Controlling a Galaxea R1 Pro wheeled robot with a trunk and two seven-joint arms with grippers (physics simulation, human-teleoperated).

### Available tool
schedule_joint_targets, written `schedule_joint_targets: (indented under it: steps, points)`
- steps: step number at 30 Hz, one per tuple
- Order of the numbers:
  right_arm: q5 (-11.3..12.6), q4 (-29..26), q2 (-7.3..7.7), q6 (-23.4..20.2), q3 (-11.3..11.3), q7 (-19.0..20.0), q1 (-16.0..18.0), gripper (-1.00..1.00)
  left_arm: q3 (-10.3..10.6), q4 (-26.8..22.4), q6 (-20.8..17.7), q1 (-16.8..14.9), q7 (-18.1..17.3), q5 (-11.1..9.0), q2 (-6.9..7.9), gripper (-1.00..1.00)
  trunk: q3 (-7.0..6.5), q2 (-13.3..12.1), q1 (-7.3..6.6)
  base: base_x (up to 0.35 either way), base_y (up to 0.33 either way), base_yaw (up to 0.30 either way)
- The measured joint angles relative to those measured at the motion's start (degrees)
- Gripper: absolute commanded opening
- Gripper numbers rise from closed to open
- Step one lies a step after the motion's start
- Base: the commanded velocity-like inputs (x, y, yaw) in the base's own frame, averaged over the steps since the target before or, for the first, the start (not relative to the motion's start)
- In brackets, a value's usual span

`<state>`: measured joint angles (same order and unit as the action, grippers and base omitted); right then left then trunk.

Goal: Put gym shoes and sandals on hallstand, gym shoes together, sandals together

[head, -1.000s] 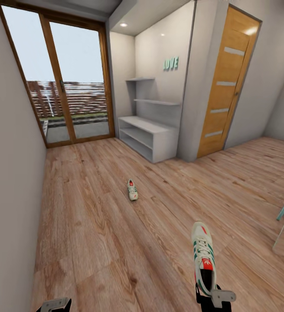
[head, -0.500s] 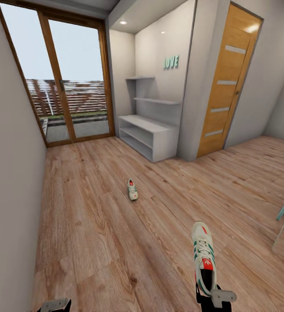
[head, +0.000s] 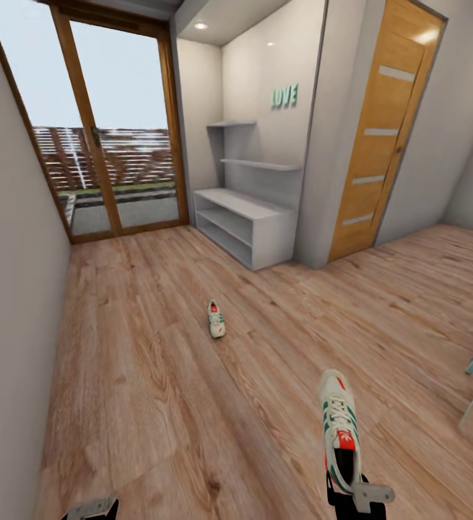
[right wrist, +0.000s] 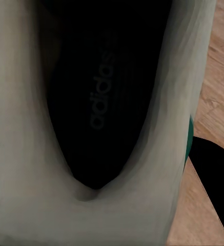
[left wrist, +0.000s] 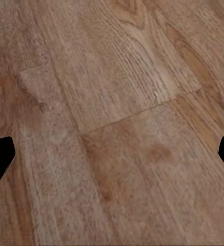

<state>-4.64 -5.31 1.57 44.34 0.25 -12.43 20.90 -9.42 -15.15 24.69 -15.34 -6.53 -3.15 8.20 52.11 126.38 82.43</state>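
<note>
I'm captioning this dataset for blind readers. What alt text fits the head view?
The right hand holds a cream gym shoe by its heel, toe forward, over the wood corridor floor. A second gym shoe lies ahead on the floor, before a white hallstand beside a glass door.

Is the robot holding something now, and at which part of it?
Yes. The right gripper holds one gym shoe at its heel end, toe pointing away from the robot. The left gripper is open over the bare floor and holds nothing.
</note>
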Motion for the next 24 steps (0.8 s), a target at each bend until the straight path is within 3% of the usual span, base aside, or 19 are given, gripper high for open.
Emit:
schedule_joint_targets:
  steps: [13, 24]
  points:
    - [0.0, 0.0, -0.08, 0.0, 0.0, 0.0, 0.0, -1.00, -0.1, 0.1, 0.0, 0.0, 0.0, -0.2, 0.07, 1.00, 0.02, 0.0, 0.00, 0.331, -0.046, 0.008]
    - [0.0, 0.1, -0.09, 0.0, 0.0, 0.0, 0.0, -1.00, -0.1, 0.0, 0.0, 0.0, 0.0, -0.3, 0.08, 1.00, 0.28, 0.0, 0.00, 0.340, 0.000, 0.207]
